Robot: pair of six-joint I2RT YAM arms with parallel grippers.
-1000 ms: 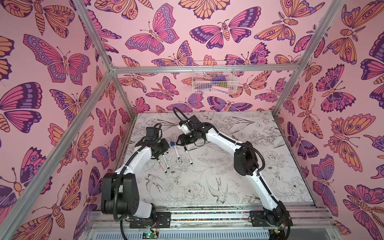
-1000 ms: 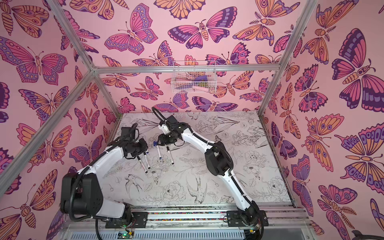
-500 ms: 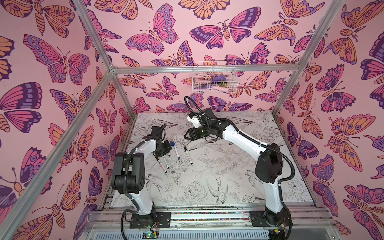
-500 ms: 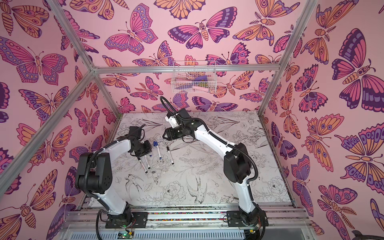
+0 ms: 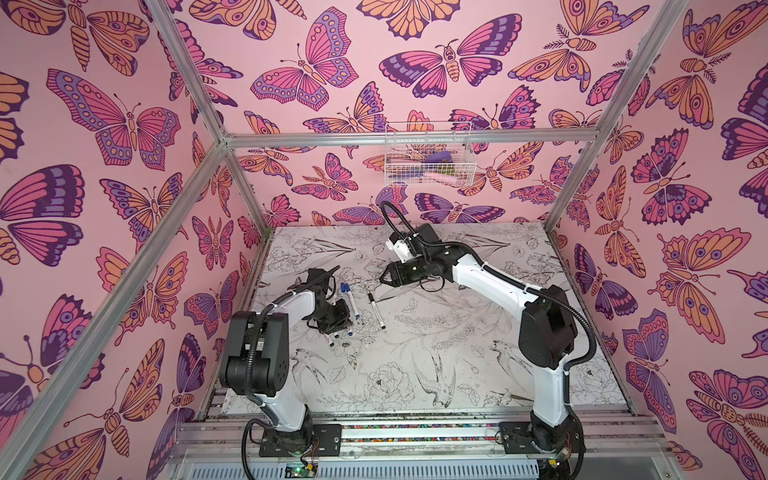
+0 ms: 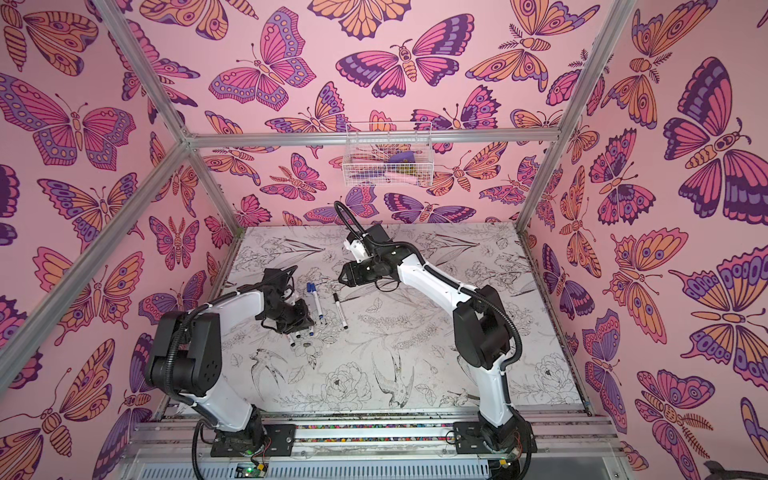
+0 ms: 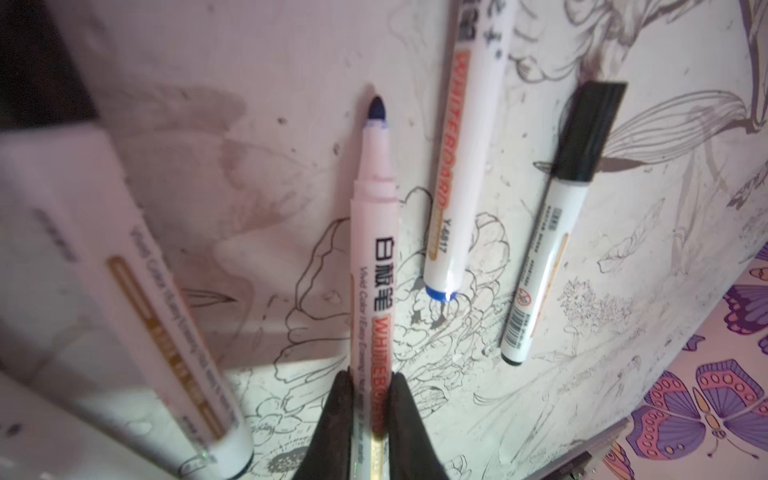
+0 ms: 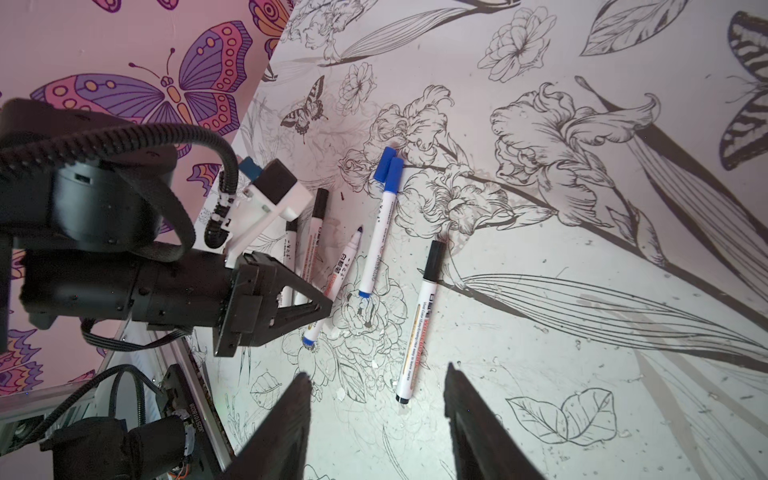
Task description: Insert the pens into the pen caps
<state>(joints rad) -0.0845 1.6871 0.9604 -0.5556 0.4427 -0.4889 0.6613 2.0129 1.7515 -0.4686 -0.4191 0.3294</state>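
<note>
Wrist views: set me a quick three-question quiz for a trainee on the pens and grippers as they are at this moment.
1. True or false: the right gripper is shut on a pen cap.
2. The pen in the left gripper is: A black-capped; B blue-capped; C uncapped.
3. What colour is the cap on the lone pen lying nearest the right gripper?

Key
1. False: it is open and empty.
2. C: its blue tip is bare.
3. Black.
</note>
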